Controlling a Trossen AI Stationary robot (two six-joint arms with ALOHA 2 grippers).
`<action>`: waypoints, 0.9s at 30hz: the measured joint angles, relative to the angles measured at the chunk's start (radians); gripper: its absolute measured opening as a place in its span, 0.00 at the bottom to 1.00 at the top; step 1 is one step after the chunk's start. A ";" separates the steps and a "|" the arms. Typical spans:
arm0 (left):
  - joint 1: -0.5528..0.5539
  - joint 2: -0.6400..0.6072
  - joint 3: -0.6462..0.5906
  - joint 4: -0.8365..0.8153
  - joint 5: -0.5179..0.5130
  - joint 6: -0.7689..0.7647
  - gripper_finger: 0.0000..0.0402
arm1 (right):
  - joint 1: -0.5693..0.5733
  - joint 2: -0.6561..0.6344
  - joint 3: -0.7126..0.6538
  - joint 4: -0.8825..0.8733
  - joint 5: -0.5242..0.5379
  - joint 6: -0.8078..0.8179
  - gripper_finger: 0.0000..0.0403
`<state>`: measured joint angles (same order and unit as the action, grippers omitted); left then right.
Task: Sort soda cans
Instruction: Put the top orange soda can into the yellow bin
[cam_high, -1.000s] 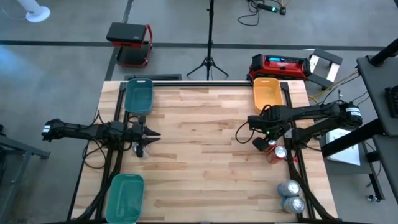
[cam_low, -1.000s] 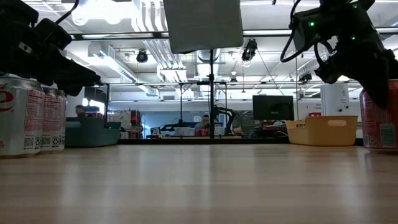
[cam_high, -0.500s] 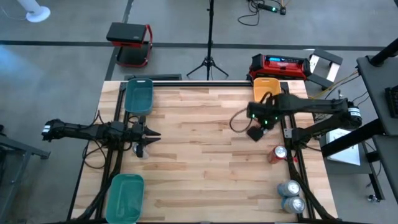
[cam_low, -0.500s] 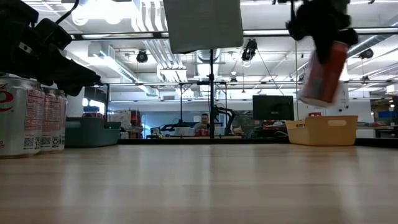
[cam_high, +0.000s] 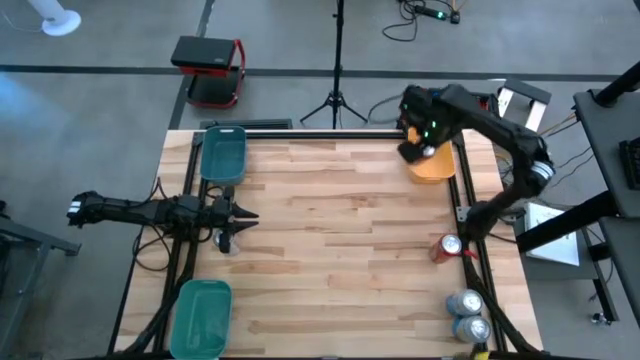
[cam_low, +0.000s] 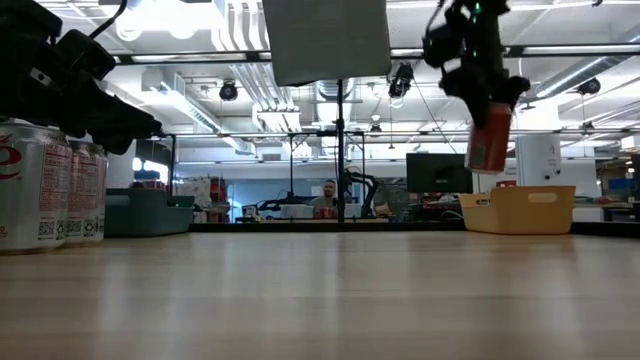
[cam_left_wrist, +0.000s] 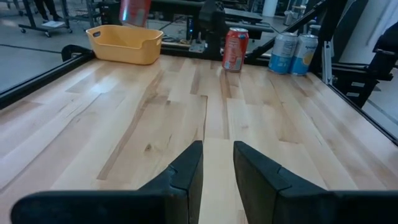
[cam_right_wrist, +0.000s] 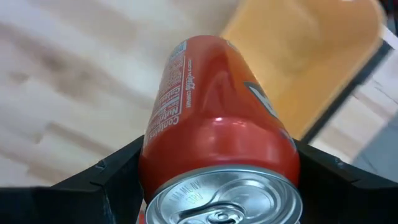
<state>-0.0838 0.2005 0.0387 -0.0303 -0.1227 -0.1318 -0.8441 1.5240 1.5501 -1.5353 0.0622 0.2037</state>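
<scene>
A red soda can (cam_right_wrist: 217, 124) is clamped between the fingers of the right gripper (cam_high: 420, 148) and is held in the air above the near edge of the orange tray (cam_high: 433, 160). A second red can (cam_high: 447, 246) is stood on the table (cam_high: 330, 240), well apart from the orange tray, with two bluish-silver cans (cam_high: 466, 312) beyond it. The left gripper (cam_left_wrist: 216, 168) is held narrowly parted, gripping nothing, far across the table from the orange tray.
</scene>
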 joint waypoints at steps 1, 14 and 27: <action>0.000 0.000 0.000 0.000 0.000 0.000 0.18 | -0.039 0.019 0.009 -0.002 0.002 -0.012 0.75; 0.000 0.001 0.000 0.000 0.000 0.000 0.18 | -0.209 0.181 0.039 0.022 -0.012 -0.041 0.75; 0.000 0.001 0.000 0.000 0.000 0.000 0.18 | -0.123 0.007 0.037 0.019 -0.076 -0.009 0.75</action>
<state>-0.0840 0.2012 0.0387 -0.0303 -0.1229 -0.1319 -0.9672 1.5305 1.5867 -1.5158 -0.0143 0.1944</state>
